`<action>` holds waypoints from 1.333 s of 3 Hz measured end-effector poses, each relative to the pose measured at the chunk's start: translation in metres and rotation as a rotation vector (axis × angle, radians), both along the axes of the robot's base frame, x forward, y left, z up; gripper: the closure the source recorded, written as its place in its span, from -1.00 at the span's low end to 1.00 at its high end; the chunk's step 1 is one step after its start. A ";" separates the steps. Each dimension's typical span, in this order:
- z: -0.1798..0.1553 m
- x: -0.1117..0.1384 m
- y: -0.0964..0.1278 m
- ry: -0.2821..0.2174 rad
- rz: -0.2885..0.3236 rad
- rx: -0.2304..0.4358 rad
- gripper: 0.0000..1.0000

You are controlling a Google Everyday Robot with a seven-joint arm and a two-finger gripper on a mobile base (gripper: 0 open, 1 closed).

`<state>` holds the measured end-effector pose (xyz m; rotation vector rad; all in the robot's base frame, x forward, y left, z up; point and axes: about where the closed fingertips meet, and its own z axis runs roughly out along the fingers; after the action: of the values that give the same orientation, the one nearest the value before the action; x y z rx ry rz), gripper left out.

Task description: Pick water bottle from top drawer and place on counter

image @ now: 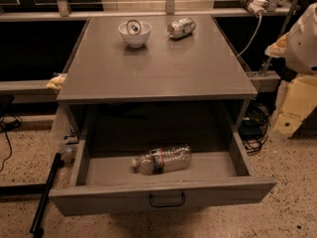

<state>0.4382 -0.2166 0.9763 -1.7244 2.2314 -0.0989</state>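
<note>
The water bottle (162, 160) is clear crinkled plastic with a red, white and dark label. It lies on its side in the open top drawer (163, 198), near the middle, with its cap pointing left. The drawer is pulled out far, and its dark bail handle (167, 200) is centred on the front panel. The grey counter (158, 68) spans the top of the unit above the drawer. My arm (303, 38) comes in at the right edge. My gripper (290, 114) hangs beside the unit's right side, well away from the bottle and holding nothing.
A white bowl (134, 32) holding a small round object stands at the back of the counter. A silver can (181, 27) lies on its side to its right. Cables (255, 128) lie on the floor at right. A black pole (44, 195) leans at lower left.
</note>
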 end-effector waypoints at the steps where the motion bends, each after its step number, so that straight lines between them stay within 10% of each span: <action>1: 0.000 0.000 0.000 0.000 0.000 0.000 -1.00; 4: -0.071 0.041 0.030 -0.038 0.048 0.167 0.31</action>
<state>0.4791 -0.1864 0.9050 -1.6713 2.1058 0.0631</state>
